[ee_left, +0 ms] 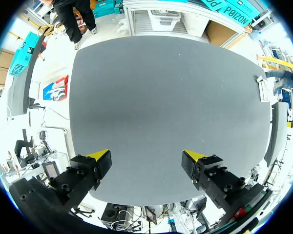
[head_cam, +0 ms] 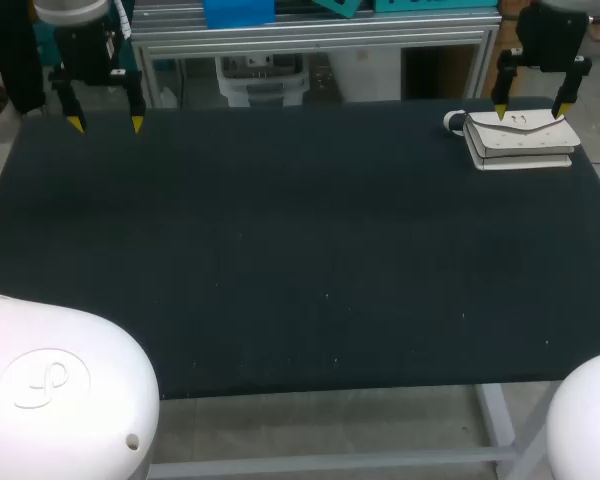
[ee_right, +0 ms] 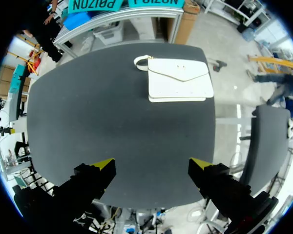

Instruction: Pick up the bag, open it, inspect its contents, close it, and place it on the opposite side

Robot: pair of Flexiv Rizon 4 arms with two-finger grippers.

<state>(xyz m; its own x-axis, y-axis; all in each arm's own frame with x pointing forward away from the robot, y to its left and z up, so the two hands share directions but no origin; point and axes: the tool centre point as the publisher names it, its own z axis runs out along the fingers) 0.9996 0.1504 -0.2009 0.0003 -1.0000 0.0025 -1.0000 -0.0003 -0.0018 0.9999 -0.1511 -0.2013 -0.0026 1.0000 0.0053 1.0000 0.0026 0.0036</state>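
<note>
Your left gripper [head_cam: 105, 124] and right gripper [head_cam: 531, 107] hang spread, empty; the white bag [head_cam: 521, 140], seemingly closed, lies near the right.

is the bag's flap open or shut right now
Shut: the white bag lies flat, its pointed flap folded down over the front.

No text, number or sign can be read on the table [head_cam: 300, 260] or on the bag [head_cam: 521, 141]. The white housing [head_cam: 70, 420] of the left arm bears a raised round emblem [head_cam: 40, 378], a curled mark and not legible letters.
</note>
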